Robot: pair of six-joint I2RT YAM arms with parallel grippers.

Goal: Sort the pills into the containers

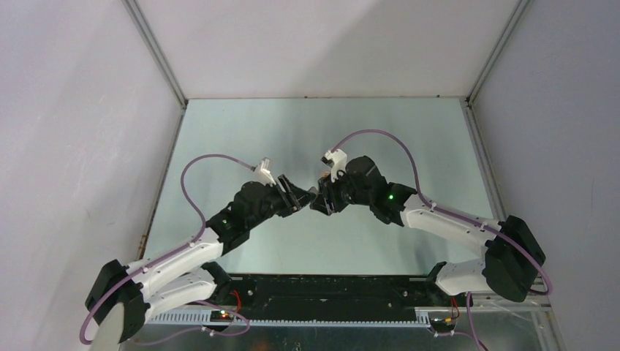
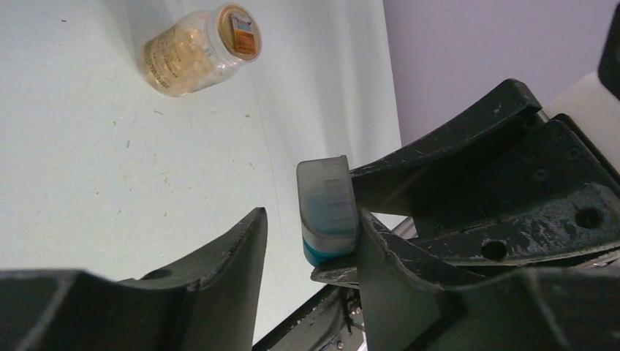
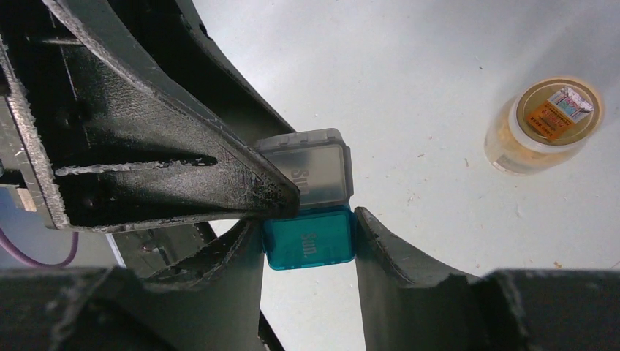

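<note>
- The right gripper is clamping the tiny teal-blue plastic boxy case, both fingers pressing on its sides, above the pale table at mid-reach.
- The case's frosted grey face is sticking out past the right fingers towards the left arm; I cannot tell whether it is hinged open.
- The left gripper is sitting partly open astride that grey end. One finger is touching it and the other is showing a gap, so it is gripping nothing.
- The left arm is looking best placed to work the grey end.
- The clear plastic jar of pale pills is resting on the table, well apart.

Robot lab cell: plain wall panels, alu-framed table.
</note>
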